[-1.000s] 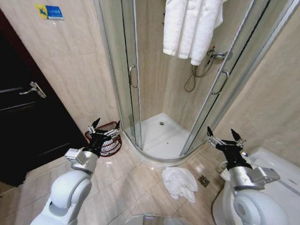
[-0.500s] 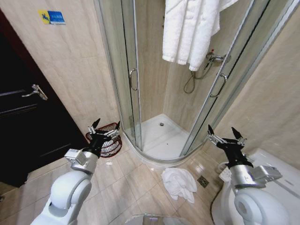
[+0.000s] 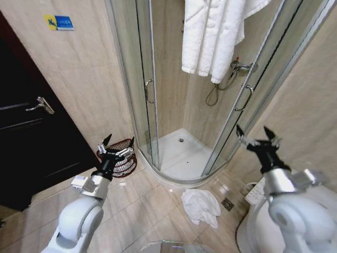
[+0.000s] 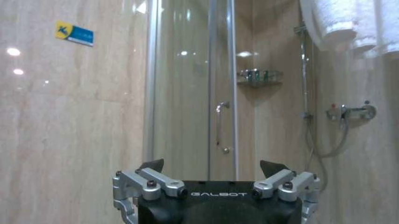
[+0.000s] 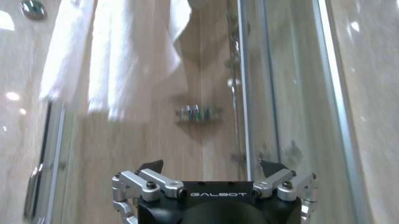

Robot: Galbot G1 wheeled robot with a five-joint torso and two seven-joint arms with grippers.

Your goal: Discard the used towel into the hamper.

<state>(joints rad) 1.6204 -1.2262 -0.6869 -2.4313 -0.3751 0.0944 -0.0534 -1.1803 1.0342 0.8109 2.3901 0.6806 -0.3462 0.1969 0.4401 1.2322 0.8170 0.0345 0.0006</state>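
Note:
A crumpled white used towel (image 3: pixel 201 205) lies on the tiled floor in front of the shower tray. The hamper (image 3: pixel 122 156), a dark reddish-brown open-weave basket, stands on the floor left of the shower door, by the wall. My left gripper (image 3: pixel 118 142) is raised in front of the hamper, open and empty; its open fingers (image 4: pixel 151 164) point at the wall and the shower door. My right gripper (image 3: pixel 257 135) is held up at the right, well above the towel, open and empty; the same gripper (image 5: pixel 212 166) faces the shower glass.
A curved glass shower enclosure (image 3: pixel 152 100) with a white tray (image 3: pixel 181 153) fills the middle. White bathrobes (image 3: pixel 210 31) hang above it. A dark door (image 3: pixel 31 142) is at the left, a white toilet (image 3: pixel 253 221) at the lower right. A floor drain (image 3: pixel 228 204) lies beside the towel.
My right arm has risen, lifting the open right gripper higher. The view has tilted slightly. Left arm, towel and hamper stay put.

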